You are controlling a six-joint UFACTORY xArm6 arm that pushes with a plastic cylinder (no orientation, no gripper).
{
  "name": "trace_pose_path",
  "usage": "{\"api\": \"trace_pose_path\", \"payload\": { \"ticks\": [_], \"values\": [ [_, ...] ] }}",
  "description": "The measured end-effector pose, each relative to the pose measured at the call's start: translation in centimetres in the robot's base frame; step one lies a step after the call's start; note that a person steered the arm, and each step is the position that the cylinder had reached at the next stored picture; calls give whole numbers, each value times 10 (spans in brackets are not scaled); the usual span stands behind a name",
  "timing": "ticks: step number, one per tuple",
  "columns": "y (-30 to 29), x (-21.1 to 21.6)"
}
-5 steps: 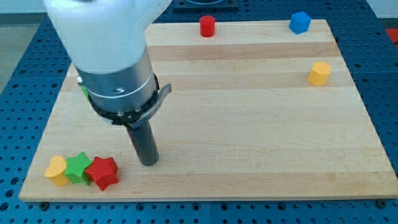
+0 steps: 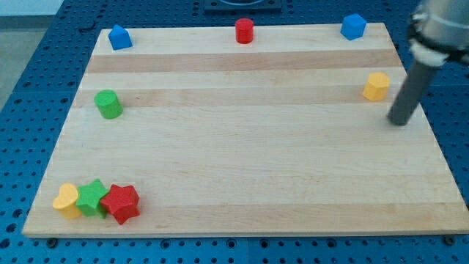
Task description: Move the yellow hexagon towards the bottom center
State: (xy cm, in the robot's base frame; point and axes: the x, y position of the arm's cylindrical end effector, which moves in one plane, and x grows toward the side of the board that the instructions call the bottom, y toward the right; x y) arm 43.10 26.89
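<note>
The yellow hexagon sits near the right edge of the wooden board, in the upper part of the view. My tip is just to the lower right of it, a short gap apart, not touching. The rod rises toward the view's top right corner.
A red cylinder and a blue block stand at the top edge, another blue block at the top left. A green cylinder is at the left. A yellow heart, green star and red star cluster at the bottom left.
The arm has swung from the board's lower left to the right edge, beside the yellow hexagon. The green cylinder and left blue block are now uncovered. No block has moved.
</note>
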Motion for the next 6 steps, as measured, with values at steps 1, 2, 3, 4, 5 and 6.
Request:
{"api": "trace_pose_path", "payload": {
  "ticks": [1,2,3,4,5,6],
  "values": [
    [24,-42],
    [6,-68],
    [-47,-71],
    [-109,-63],
    [-134,-64],
    [-97,-97]
  ]
}}
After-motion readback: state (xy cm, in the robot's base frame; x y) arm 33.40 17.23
